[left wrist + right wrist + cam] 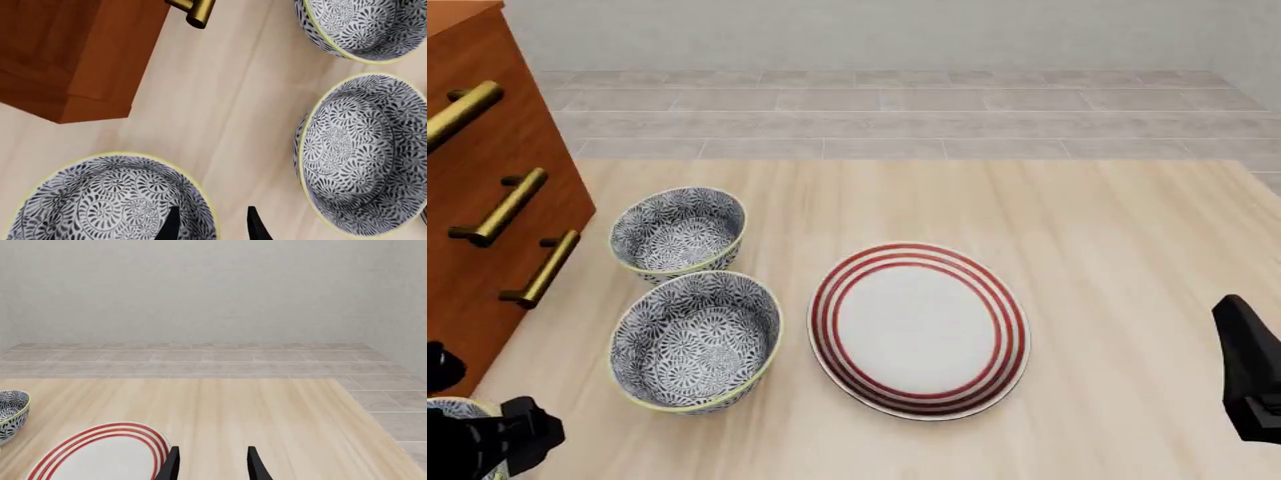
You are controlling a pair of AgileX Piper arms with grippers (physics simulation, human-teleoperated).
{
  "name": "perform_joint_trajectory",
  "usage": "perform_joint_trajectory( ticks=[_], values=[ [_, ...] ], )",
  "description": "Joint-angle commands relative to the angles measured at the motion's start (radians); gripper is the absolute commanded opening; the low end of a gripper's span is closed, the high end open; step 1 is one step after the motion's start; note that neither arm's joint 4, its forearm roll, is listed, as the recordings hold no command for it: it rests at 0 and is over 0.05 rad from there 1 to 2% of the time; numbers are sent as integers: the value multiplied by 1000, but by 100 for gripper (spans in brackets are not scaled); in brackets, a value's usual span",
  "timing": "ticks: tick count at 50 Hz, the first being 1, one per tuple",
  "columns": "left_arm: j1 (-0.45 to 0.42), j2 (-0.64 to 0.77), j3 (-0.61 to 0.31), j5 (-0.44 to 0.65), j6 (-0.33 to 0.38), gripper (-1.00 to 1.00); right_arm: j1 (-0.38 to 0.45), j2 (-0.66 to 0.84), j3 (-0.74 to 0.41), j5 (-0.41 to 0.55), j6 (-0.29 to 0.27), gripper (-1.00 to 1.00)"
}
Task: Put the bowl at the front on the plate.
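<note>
The bowl at the front (110,200) is white with a dense dark floral pattern and a yellow-green rim. In the front view only a sliver of that bowl (451,408) shows at the lower left corner, behind my left arm. My left gripper (212,227) is open and straddles the bowl's rim, one finger over the inside and the other outside. The red-ringed plate (918,330) lies mid-table, to the right of the bowls. My right gripper (212,467) hangs open and holds nothing, near the plate's (100,455) right side.
Two look-alike bowls stand behind the front one, a middle bowl (694,340) and a back bowl (678,230). A wooden cabinet (481,150) with brass handles (501,208) borders the table's left side. The table's right edge (363,410) drops to a tiled floor.
</note>
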Motion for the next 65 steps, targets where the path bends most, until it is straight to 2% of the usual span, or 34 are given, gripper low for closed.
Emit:
perform_joint_trajectory(
  ticks=[1,16,17,36,47,55,65],
  values=[
    [-1,52,48,-79,-4,100,0,-2,1,0,0,100],
    [-12,106,85,-151,-16,100,0,-2,1,0,0,100],
    [-17,99,89,-145,-21,-100,0,-2,1,0,0,100],
    [-21,9,26,-42,-24,-100,0,-2,1,0,0,100],
    [-67,-81,-83,99,-45,-100,0,-2,1,0,0,100],
    [-91,-107,-166,140,-68,-100,0,-2,1,0,0,100],
    [-125,-126,-218,179,-85,-100,0,-2,1,0,0,100]
  ],
)
